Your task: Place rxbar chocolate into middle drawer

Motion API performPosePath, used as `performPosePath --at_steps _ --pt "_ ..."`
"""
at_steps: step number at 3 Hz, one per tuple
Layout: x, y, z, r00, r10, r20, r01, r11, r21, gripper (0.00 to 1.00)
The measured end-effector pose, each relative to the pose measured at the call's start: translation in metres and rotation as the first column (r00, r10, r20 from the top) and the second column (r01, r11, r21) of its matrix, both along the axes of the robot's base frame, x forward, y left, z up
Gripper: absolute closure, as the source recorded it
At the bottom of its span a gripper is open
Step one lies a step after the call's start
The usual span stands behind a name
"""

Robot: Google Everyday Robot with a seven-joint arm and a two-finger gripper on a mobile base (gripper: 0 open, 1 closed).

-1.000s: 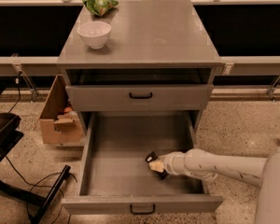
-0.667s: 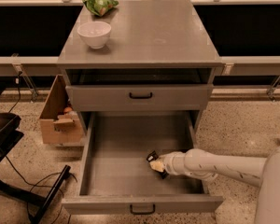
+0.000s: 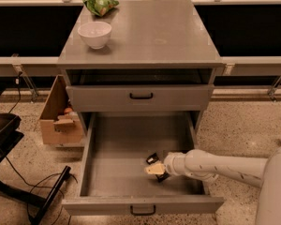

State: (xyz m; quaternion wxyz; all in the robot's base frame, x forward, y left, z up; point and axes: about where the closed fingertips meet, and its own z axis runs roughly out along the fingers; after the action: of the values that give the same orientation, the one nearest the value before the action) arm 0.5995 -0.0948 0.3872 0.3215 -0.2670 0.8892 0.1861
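Observation:
The middle drawer [image 3: 141,204] is pulled wide open at the bottom of the grey cabinet, and its flat grey floor is in view. My gripper [image 3: 155,168] is inside it, low over the floor at the right front, on the end of my white arm [image 3: 215,165], which reaches in from the right. The rxbar chocolate [image 3: 152,159], a small black bar, sits across the tan fingers [image 3: 156,169], with its dark ends showing above and below them. The gripper is open at it, and the bar is at or just above the drawer floor.
Above the open drawer is a closed grey drawer [image 3: 140,97] with a taller front. A white bowl [image 3: 94,33] and a green snack bag [image 3: 99,3] sit on the cabinet top. A cardboard box [image 3: 61,118] and a black stand [image 3: 9,139] are on the floor to the left.

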Motion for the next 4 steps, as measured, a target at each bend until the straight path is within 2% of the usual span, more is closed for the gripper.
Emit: performPosePath --at_steps 1,2,3,4 --pt "-0.002 0.001 0.003 0.9998 0.019 0.002 -0.019 1.000 0.020 0.00" --pt "-0.012 -0.014 0.027 0.9973 0.073 -0.001 -0.073 0.997 0.013 0.00" --pt "-0.035 -0.042 0.068 0.9842 0.176 -0.017 -0.177 0.983 -0.058 0.00" --pt "-0.045 -0.078 0.138 0.9592 0.283 0.000 -0.279 0.947 -0.161 0.00"
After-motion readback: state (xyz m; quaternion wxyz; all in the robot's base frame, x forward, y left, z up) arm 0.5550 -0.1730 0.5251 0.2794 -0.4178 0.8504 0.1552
